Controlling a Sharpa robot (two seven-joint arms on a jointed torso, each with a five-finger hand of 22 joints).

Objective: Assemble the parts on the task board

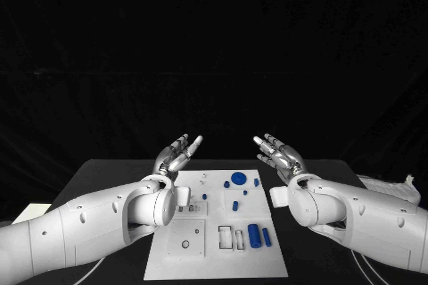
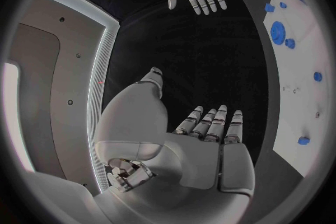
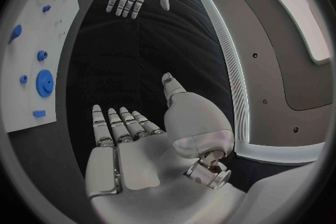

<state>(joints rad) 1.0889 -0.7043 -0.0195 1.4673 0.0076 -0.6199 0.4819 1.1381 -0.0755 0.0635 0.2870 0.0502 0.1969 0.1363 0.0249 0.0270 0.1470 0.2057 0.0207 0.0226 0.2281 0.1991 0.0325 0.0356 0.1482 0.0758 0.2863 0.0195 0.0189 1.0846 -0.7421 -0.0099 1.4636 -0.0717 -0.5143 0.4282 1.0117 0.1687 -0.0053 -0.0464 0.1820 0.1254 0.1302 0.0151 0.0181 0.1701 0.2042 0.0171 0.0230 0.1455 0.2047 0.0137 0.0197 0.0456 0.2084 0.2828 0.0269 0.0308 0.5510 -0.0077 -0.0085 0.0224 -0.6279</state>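
Left hand [image 1: 177, 152] and right hand [image 1: 278, 152] both released, fingers spread, raised beyond the task board [image 1: 214, 260] with blue parts [image 1: 253, 234] between them.

matt white task board [image 1: 192, 260] like smooth plastic below both hands, glossy blue parts [image 1: 253, 234] on it, left hand [image 1: 177, 154] and right hand [image 1: 279, 153] in satiny silver metal, matt black table [image 1: 107, 174] beneath, dull black cloth behind the fingertips
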